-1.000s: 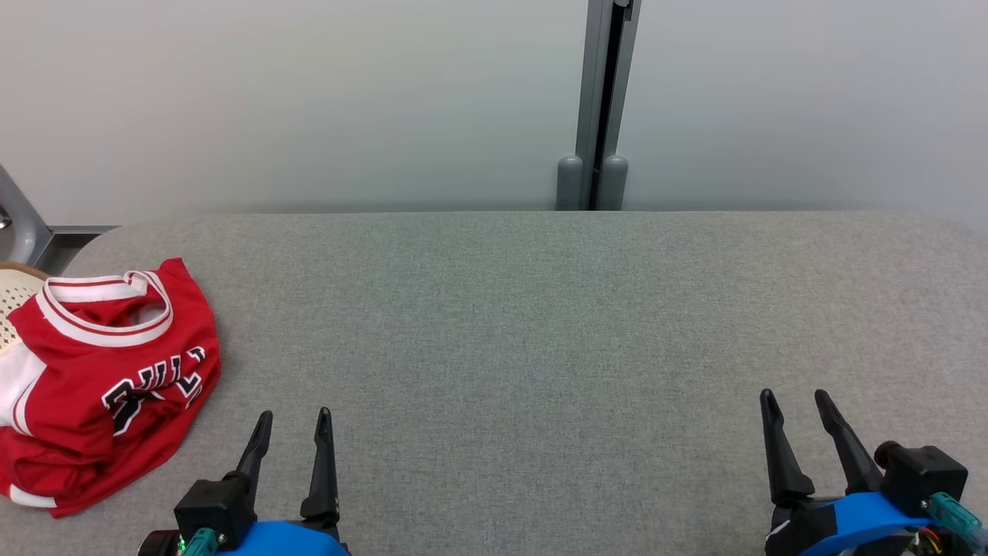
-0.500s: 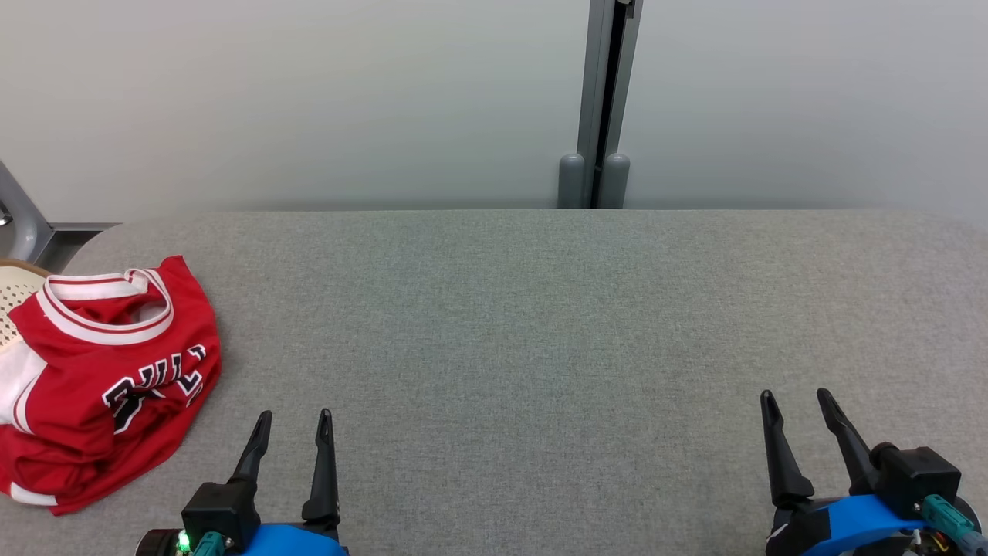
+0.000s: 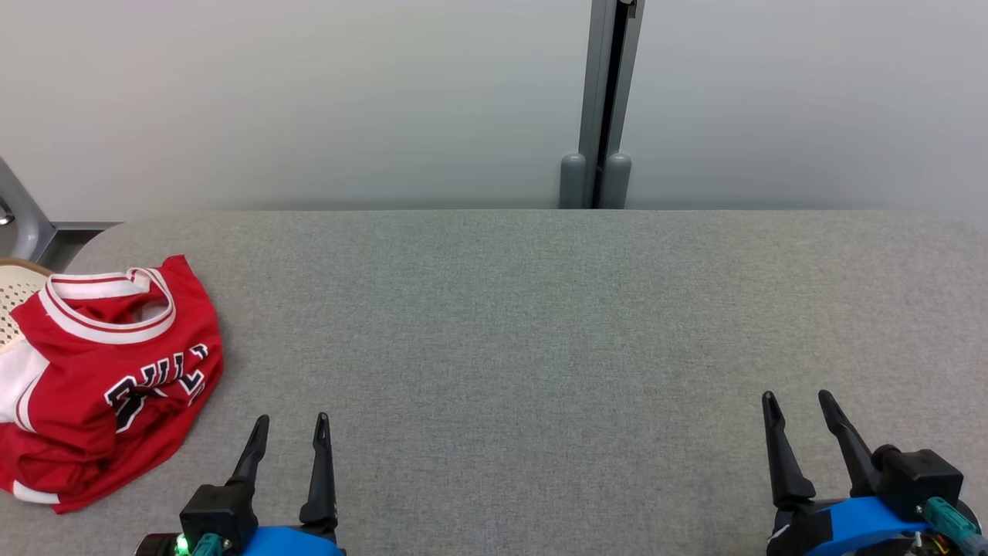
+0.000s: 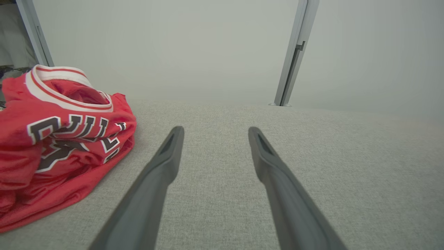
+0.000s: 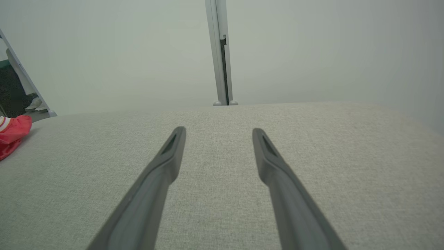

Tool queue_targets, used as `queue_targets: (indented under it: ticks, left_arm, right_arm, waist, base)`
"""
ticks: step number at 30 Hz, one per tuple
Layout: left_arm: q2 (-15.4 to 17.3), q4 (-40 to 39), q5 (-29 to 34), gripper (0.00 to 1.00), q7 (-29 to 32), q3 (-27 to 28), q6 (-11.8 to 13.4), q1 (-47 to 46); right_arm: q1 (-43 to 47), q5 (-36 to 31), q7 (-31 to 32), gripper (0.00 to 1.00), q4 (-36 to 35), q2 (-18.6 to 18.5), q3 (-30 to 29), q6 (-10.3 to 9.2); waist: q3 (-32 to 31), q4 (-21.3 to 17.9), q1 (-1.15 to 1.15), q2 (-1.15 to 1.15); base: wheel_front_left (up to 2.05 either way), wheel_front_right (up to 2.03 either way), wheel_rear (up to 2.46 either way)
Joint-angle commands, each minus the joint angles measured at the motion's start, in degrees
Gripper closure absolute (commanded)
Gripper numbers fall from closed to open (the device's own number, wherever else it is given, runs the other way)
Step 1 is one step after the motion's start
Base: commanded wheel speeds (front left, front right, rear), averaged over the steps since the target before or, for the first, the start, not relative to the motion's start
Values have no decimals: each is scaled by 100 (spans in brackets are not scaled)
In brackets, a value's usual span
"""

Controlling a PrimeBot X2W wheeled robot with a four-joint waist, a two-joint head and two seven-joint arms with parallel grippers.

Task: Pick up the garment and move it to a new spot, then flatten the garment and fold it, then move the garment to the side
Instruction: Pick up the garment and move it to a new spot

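Nothing has moved: my left hand and right hand wait spread and empty, and the crumpled red-and-white jersey lies ungrasped at the left edge of the grey fabric tabletop.

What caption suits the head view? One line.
Crumpled red jersey at grey table's left end; left tool and right tool open, empty.

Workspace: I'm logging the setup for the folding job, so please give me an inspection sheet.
Surface: grey fabric table, flat.
Job's things: red jersey, in a loose heap at the table's left end, apart from both grippers.
Clutter: cream perforated object at the jersey's far left; unclear what it is.
Grippers: left gripper and right gripper open, holding nothing, near the table's front edge.
Cables: teal connector at the right wrist.
Surroundings: pale wall, grey post behind the table.
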Motion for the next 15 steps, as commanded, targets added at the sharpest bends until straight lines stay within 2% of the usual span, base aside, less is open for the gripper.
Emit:
queue_targets:
  ticks: [1,6,15]
  left_arm:
    - [33,14,4,0,-5,-23,26,3]
    - [55,-4,21,0,-8,-27,69,-27]
    - [178,-157,91,0,130,-53,190,5]
  right_arm:
    - [25,6,-48,0,15,-36,-25,5]
    - [98,-47,-42,0,-22,-33,-35,4]
    - [112,20,-52,0,3,-32,-9,4]
  waist:
    - [-18,39,0,-1]
    - [-48,204,0,-1]
    - [-88,952,0,-1]
  base:
    - [0,0,0]
    - [0,0,0]
    - [0,0,0]
